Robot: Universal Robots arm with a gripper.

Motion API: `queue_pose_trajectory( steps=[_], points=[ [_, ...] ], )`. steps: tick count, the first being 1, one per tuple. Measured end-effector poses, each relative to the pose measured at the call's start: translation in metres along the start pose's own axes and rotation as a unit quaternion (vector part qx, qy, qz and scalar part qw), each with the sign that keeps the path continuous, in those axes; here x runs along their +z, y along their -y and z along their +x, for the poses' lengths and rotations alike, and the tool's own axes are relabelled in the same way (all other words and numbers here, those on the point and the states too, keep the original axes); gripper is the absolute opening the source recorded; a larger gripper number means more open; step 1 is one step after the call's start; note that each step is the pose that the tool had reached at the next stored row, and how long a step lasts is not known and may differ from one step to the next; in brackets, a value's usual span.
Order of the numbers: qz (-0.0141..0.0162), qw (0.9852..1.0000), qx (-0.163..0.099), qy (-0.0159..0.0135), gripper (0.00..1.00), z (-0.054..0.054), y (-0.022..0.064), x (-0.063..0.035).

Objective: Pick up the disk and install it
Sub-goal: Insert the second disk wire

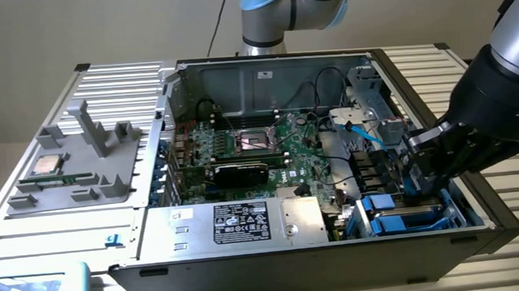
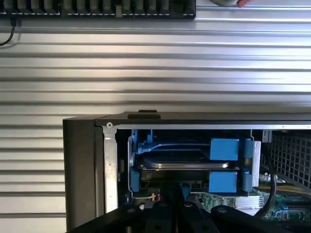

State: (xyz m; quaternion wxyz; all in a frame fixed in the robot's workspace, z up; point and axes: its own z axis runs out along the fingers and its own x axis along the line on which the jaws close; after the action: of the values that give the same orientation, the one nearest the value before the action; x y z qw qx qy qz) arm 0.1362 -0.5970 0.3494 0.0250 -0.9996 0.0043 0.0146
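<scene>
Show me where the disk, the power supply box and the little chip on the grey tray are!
disk (image 2: 184, 162), wrist view, silver front edge.
power supply box (image 1: 245, 223), exterior view, black label.
chip (image 1: 49, 164), exterior view, silver top.

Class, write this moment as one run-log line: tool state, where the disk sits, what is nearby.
tool: shut, inside case at drive bay | disk: in blue carrier, seated in bay | power supply: beside bay | CPU chip: on grey tray outside case
</scene>
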Motion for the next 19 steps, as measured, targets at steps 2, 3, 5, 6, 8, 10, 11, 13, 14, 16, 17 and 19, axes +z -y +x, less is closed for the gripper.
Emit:
queue_pose_trajectory(
  steps=[2,3,5,6,8,10,11,13,14,16,17,19],
  points=[
    [0.0004,1.0,0.0,0.0,0.11,0.0,-0.0008,0.0014],
    [0.001,1.0,0.0,0.0,0.11,0.0,-0.0017,0.0015],
    [0.002,1.0,0.0,0.0001,0.11,0.0,-0.0025,0.0021],
    [0.0029,1.0,0.0,0.0001,0.11,0.0,-0.0026,0.0033],
    [0.0045,1.0,-0.001,0.0001,0.11,0.0,-0.0027,0.0059],
    [0.0066,1.0,-0.001,0.0001,0.11,0.0,-0.0028,0.0084],
    [0.0075,1.0,-0.001,0.0001,0.11,0.0,-0.0029,0.0094],
    [0.009,1.0,-0.001,0.0002,0.11,0.001,-0.0031,0.0106],
    [0.0098,1.0,-0.001,0.0002,0.11,0.001,-0.0032,0.0109],
    [0.0115,0.9999,-0.001,0.0003,0.11,0.001,-0.0033,0.0116],
    [0.0125,0.9999,-0.001,0.0003,0.11,0.001,-0.0035,0.0118],
    [0.0138,0.9999,-0.001,0.0012,0.11,0.001,-0.0037,0.0093]
  ],
)
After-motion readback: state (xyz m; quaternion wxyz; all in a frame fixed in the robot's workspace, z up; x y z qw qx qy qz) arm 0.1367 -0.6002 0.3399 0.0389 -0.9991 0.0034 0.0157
